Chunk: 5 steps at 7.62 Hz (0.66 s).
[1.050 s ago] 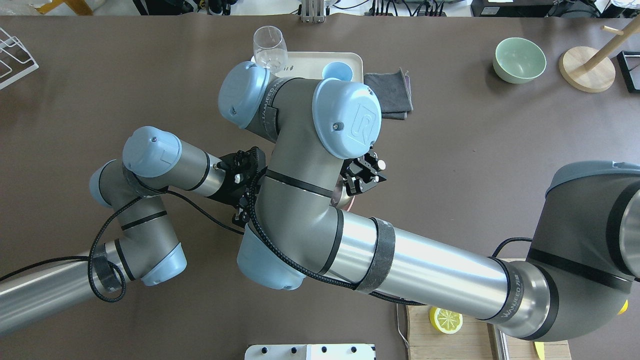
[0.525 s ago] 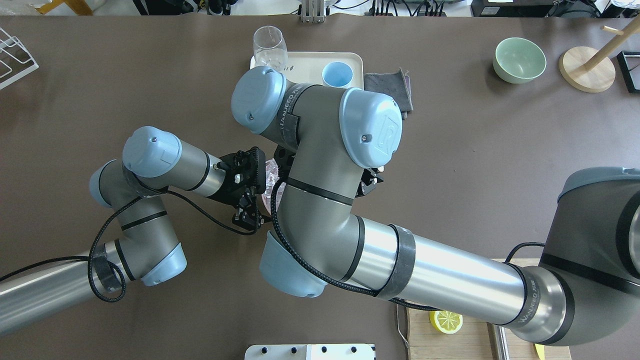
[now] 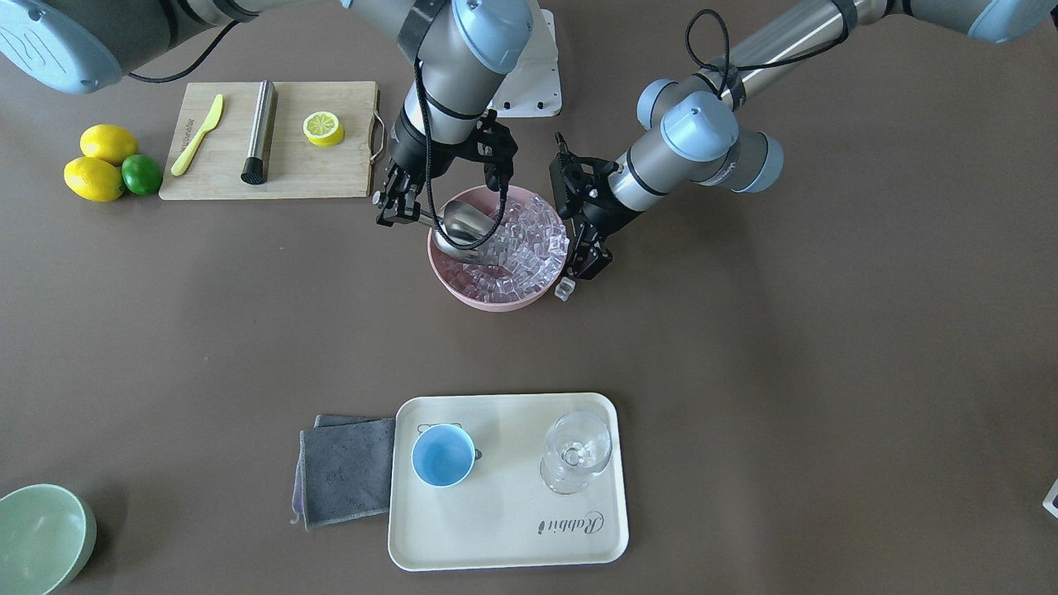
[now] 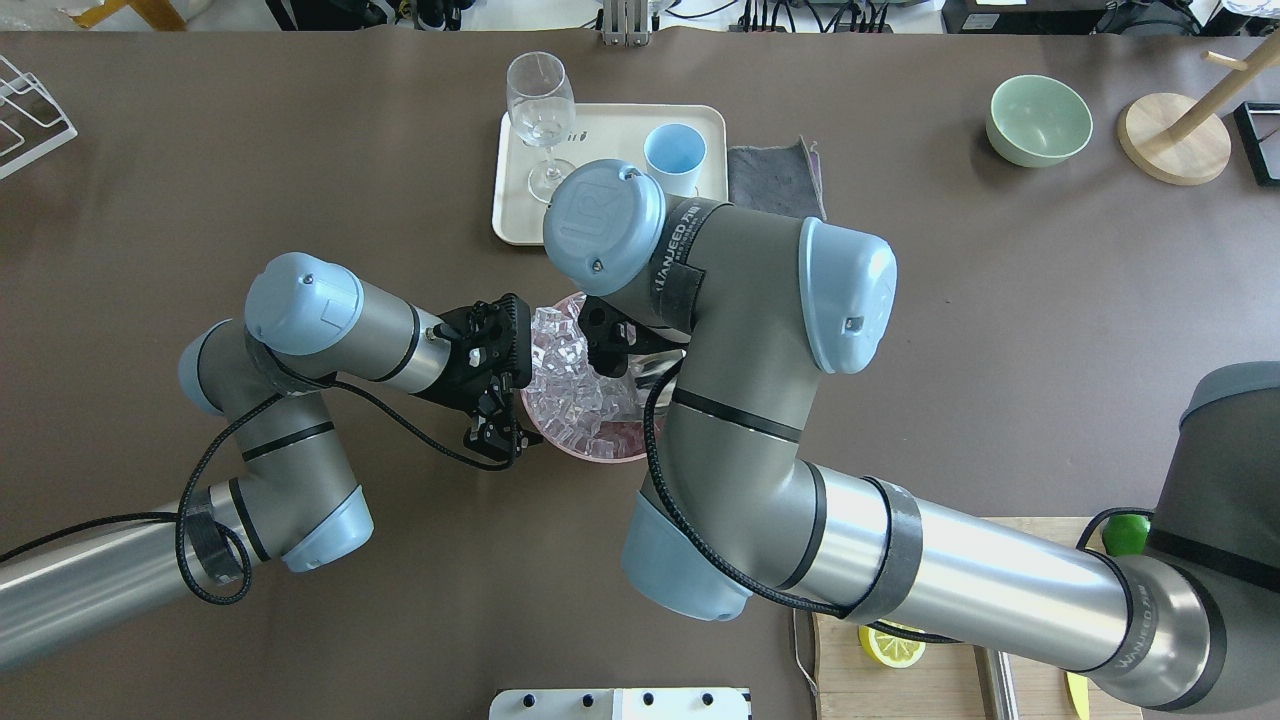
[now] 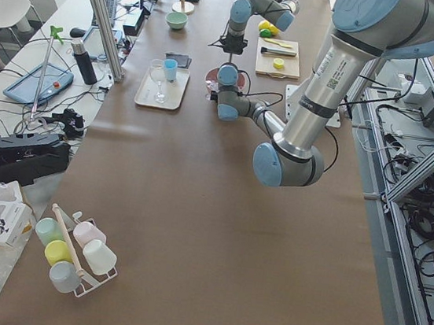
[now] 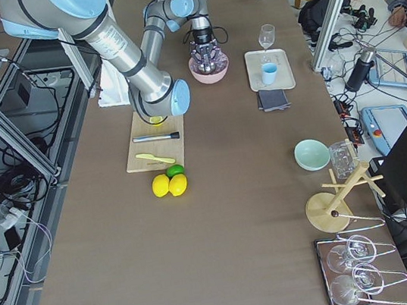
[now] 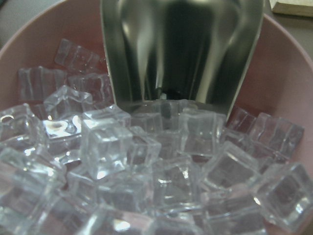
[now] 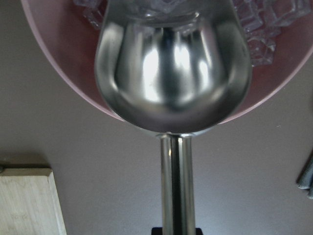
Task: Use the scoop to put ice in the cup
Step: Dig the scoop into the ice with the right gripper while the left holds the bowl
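Note:
The steel scoop point(image 3: 463, 225) lies tilted in the pink bowl point(image 3: 496, 302), its open mouth against the ice point(image 3: 521, 248); its trough looks empty in the right wrist view point(image 8: 171, 73). My right gripper point(image 3: 397, 207) is shut on the scoop's handle at the bowl's edge. My left gripper point(image 3: 585, 248) sits against the opposite rim; its fingers are wide open. The left wrist view shows ice cubes point(image 7: 146, 171) and the scoop point(image 7: 181, 49) close up. One loose cube point(image 3: 564, 289) lies on the table. The light-blue cup point(image 3: 444, 455) stands empty on the cream tray point(image 3: 512, 529).
A clear stemmed glass point(image 3: 576, 450) shares the tray; a grey cloth point(image 3: 347, 471) lies beside it. A cutting board point(image 3: 273, 178) holds a yellow knife, steel cylinder and lemon half. Lemons and a lime point(image 3: 99, 165) sit beyond it. A green bowl point(image 3: 41, 537) is at the corner.
My right arm's elbow and wrist have swung to the right in the overhead view, uncovering the bowl of ice and the tray. The left arm has not moved.

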Available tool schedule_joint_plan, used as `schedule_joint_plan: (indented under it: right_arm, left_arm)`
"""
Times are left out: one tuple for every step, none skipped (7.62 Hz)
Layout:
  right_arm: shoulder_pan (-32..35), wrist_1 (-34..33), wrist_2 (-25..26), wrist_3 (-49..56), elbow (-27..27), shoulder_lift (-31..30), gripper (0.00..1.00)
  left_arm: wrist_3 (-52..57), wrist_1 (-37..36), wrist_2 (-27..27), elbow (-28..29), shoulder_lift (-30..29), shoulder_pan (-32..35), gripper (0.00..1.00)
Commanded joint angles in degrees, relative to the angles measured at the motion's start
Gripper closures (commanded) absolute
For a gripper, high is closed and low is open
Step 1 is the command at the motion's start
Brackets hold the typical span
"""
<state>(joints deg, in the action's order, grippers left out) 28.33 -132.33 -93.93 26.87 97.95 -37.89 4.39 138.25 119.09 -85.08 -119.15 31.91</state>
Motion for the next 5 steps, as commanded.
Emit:
schedule_joint_plan:
  right_arm:
    - [-0.03, 8.02, -0.02, -1.03, 2.95, -5.16, 1.0]
    - [-0.03, 10.22, -0.02, -1.73, 3.12, -6.13, 1.0]
    - [0.06, 13.64, -0.11, -2.6, 2.95, -7.62, 1.0]
    - [-0.03, 15.33, -0.63, -2.7, 3.21, -8.42, 1.0]
    - [0.06, 18.3, -0.81, -2.79, 3.3, -9.99, 1.0]
  left_arm:
    - [0.0, 0.0, 0.0, 0.0, 0.06, 0.08, 0.01]
    - [0.09, 0.01, 0.0, 0.0, 0.06, 0.0, 0.01]
    - [0.09, 0.01, 0.0, 0.0, 0.06, 0.0, 0.01]
    - [0.09, 0.01, 0.0, 0.0, 0.06, 0.0, 0.01]
    - [0.09, 0.01, 0.0, 0.0, 0.06, 0.08, 0.01]
